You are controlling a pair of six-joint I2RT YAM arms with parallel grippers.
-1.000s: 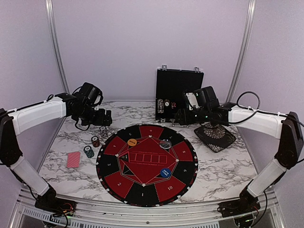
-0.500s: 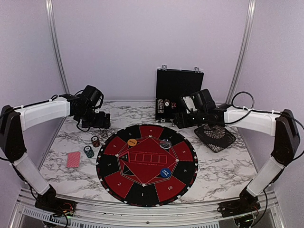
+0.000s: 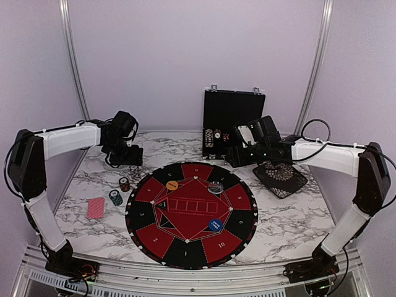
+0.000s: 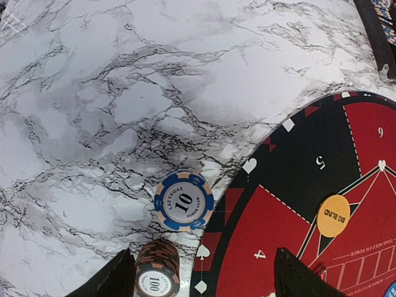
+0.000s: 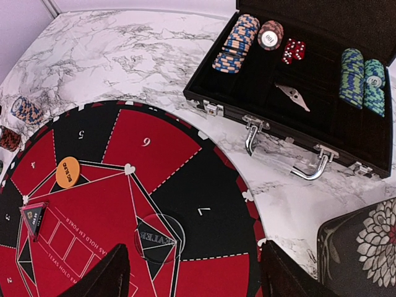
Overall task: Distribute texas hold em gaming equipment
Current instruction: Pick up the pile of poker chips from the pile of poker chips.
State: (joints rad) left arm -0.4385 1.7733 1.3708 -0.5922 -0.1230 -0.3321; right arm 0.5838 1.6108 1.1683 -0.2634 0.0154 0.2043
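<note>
1. The left arm (image 3: 68,139) hangs over the far-left tabletop (image 3: 291,210), its jaws spread wide and gripping nothing. Its wrist view looks down on a blue-striped chip marked 10 (image 4: 184,201) and a brown chip stack marked 100 (image 4: 157,273), both just off the edge of the mat (image 3: 162,238). Judged: the jaws are open to work on this player's stake.
2. The right arm (image 3: 322,151) is poised between the open case (image 3: 234,111) and the mat, its jaws likewise apart and empty. Judged: it is placed to draw on the case's chip rows (image 5: 235,42), a supply not yet shared out.
3. Equipment already out: the orange disc (image 3: 172,185), clear disc (image 3: 215,187) and blue disc (image 3: 215,225) lie on the mat. The red-backed cards (image 3: 95,208) lie on the tabletop to its left. The patterned dish (image 3: 279,175) sits off the mat's far-right edge.
4. Change over the last second: the left arm's elbow has drawn inward and its wrist has edged slightly rightward. The right arm has shifted a little leftward, then held. No chip, disc or card has moved.
</note>
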